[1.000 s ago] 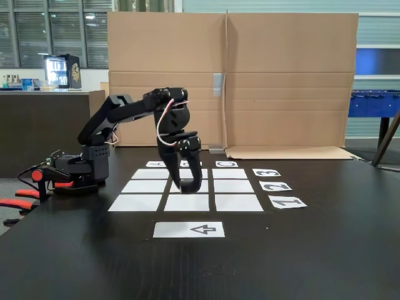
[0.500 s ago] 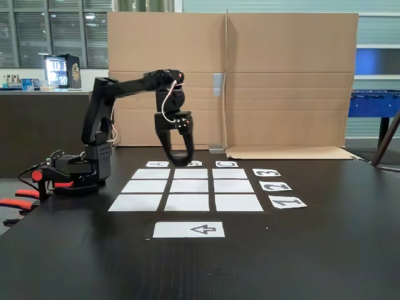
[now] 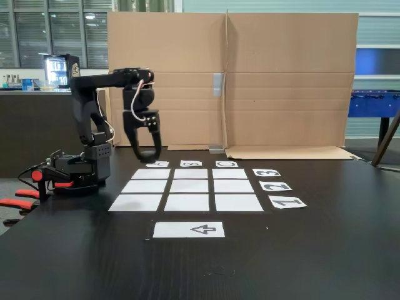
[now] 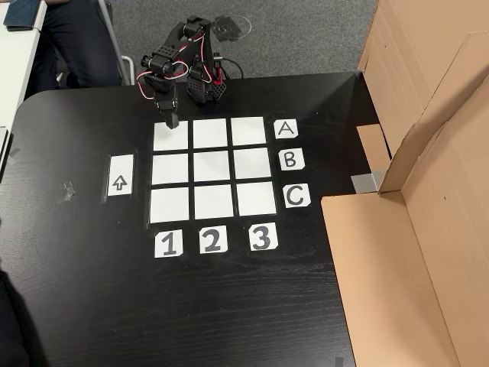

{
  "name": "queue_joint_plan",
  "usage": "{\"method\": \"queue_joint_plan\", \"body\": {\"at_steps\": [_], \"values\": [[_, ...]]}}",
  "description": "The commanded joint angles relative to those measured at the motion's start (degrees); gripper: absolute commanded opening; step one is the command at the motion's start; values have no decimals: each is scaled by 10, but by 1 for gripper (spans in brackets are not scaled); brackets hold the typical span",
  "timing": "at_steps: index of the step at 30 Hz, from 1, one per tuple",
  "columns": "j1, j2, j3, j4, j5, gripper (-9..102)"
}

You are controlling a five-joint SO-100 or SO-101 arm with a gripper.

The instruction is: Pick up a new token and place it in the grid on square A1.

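Nine blank white paper cells form the grid (image 3: 187, 186) (image 4: 212, 169) on a black table (image 3: 325, 250) (image 4: 69, 290), edged by the labels A (image 4: 285, 128), B (image 4: 292, 160), C (image 4: 296, 196) on one side and 1 (image 4: 168, 244), 2 (image 4: 213, 241), 3 (image 4: 260, 238) on another. All nine cells lie bare. Square A1 (image 4: 170, 137) is the corner cell where the A line meets the 1 line; in the fixed view it is the near-left cell (image 3: 135, 202). A separate white sheet printed with an arrow (image 3: 189, 230) (image 4: 120, 175) lies just outside the grid on the side of the 1 line.

The black arm's base (image 3: 78, 169) stands on the table beside the grid's A side. The gripper (image 3: 145, 152) (image 4: 172, 118) points downward; in the other view its tip sits over the outer edge of square A1, and in the fixed view it hangs above the table near the A label (image 3: 157, 164). Its fingers look pressed together at the tip, with nothing to be seen between them. No token can be made out in either view.

A folded cardboard sheet (image 3: 231, 81) (image 4: 428, 191) stands along the table edge beyond the letter labels.
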Motion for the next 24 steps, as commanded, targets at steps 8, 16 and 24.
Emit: {"method": "queue_joint_plan", "body": {"at_steps": [8,16,24], "values": [[85,29,102,-94,-93,7],[142,47,192,-161,-149,7],[150,72,250,-214,-171,8]]}}
